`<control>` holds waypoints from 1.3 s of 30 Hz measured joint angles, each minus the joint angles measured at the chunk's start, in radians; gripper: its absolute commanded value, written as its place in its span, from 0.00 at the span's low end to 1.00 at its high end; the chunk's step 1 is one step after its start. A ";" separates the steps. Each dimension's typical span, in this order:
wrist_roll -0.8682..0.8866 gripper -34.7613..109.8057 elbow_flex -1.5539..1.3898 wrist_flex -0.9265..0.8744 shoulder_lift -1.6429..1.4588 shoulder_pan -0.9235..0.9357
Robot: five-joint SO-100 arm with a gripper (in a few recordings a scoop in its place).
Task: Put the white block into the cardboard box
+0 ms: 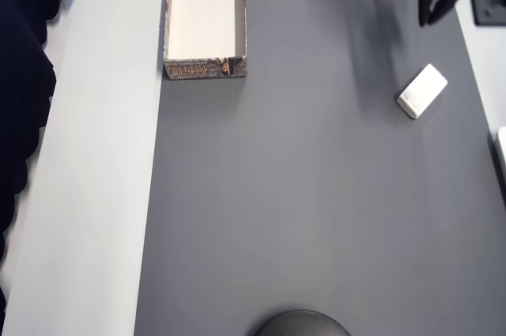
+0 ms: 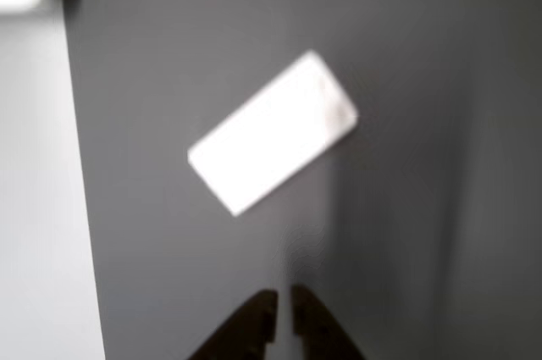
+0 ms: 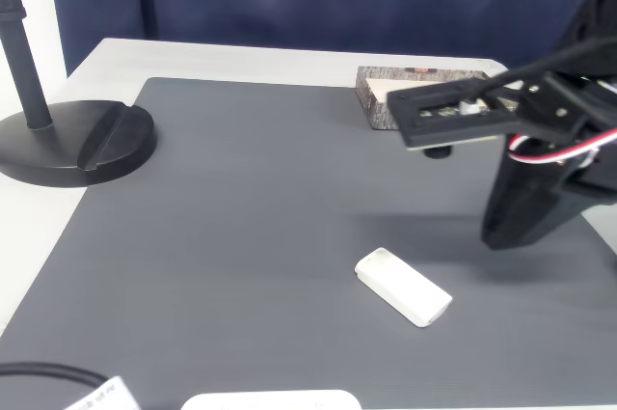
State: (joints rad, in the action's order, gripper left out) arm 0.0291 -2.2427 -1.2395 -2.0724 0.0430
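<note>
White block (image 2: 273, 131): ahead of my hand (image 2: 283, 313), apart, long axis diagonal. My hand: nearly closed, empty.

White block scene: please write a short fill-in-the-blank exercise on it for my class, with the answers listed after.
1. The white block lies flat on the ____ mat.
2. The inside of the cardboard box is ____ of objects.
3. In the wrist view, the gripper fingertips are nearly ____ together.
4. In the overhead view, the block lies to the ____ of the box.

Answers: grey; empty; closed; right
</note>
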 measured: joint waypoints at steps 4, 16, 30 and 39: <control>0.002 0.23 0.066 0.011 0.092 0.000; 0.048 0.23 0.253 0.011 0.327 -0.005; 0.038 0.23 0.373 0.023 0.459 -0.025; 0.014 0.23 0.373 0.069 0.459 -0.025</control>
State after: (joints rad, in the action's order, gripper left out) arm 0.0430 -1.8699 -1.1704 -1.6137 0.0184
